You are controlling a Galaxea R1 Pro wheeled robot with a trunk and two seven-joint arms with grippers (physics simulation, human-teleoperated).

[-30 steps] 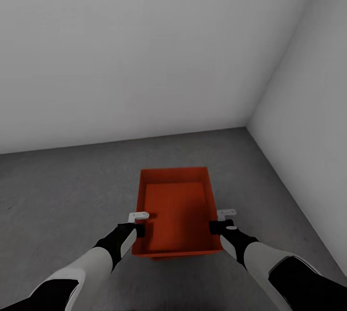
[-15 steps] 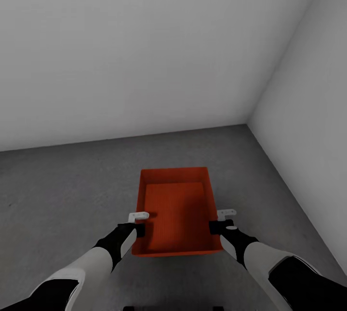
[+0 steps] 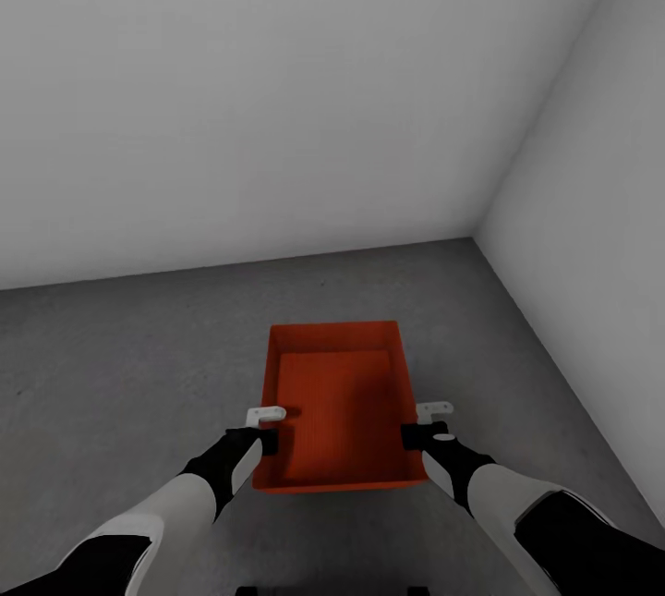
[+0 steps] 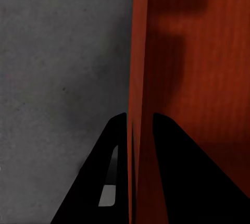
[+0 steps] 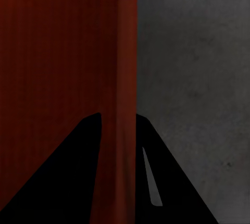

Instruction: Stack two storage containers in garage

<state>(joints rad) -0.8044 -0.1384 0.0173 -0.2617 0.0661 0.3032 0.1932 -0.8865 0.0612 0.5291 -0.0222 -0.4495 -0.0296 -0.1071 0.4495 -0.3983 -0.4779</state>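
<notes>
Nothing has shifted since half a second ago: both arms stay as they were, and the orange-red container (image 3: 337,407) sits between them over the dark grey concrete floor (image 3: 120,365), near the corner of the pale grey walls (image 3: 277,97). The left gripper (image 3: 268,428) pinches the container's left wall between its jaws, one finger (image 4: 99,182) outside and one inside. The right gripper (image 3: 417,425) pinches the right wall likewise.

Container (image 3: 337,411) between my fingers: flat orange-red, darker shaded inside. My fingers (image 4: 99,182) black, white clips at the wrists, forearms white and black. Floor (image 3: 120,365) under them dark grey, speckled. Walls (image 3: 277,88) plain pale grey.
</notes>
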